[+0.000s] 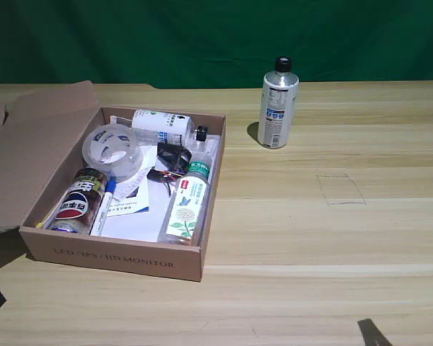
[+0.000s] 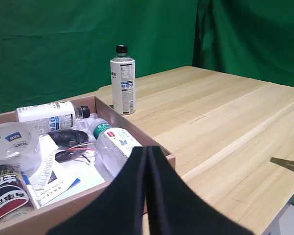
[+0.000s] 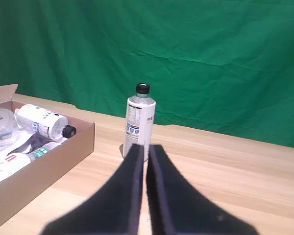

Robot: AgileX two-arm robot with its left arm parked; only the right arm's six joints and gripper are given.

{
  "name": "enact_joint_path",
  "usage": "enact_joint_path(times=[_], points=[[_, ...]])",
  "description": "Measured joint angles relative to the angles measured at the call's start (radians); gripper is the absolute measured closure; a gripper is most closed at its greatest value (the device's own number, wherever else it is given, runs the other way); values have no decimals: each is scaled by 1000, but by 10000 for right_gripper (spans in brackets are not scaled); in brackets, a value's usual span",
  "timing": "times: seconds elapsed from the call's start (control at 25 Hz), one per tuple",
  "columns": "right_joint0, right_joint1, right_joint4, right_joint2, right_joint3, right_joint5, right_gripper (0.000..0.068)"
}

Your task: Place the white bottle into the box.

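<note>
The white bottle (image 1: 278,104) with its black cap stands upright on the wooden table, outside the box and to the exterior view's right of the box's far corner. It also shows in the left wrist view (image 2: 123,81) and stands straight ahead in the right wrist view (image 3: 140,122). The brown cardboard box (image 1: 115,259) lies open at the exterior view's left, with its near wall (image 3: 44,166) in the right wrist view. My right gripper (image 3: 143,148) is shut and holds nothing. It hangs short of the bottle, apart from it.
Inside the box lie a smaller white bottle (image 1: 162,126), a clear tape roll (image 1: 113,150), a slim green-banded bottle (image 1: 187,202), a dark jar (image 1: 79,202), a pen, papers and black cables. The lid flap (image 1: 36,137) lies open to the exterior view's left. A pencilled square (image 1: 340,189) marks the table.
</note>
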Motion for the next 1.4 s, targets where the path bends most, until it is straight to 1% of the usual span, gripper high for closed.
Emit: enact_joint_path(times=[1.0,1.2,1.32,1.4], points=[[0,0,1,0,0,0,680],[0,0,47,0,0,7,680],[0,8,-3,0,0,24,654],[0,37,-54,0,-1,30,599]])
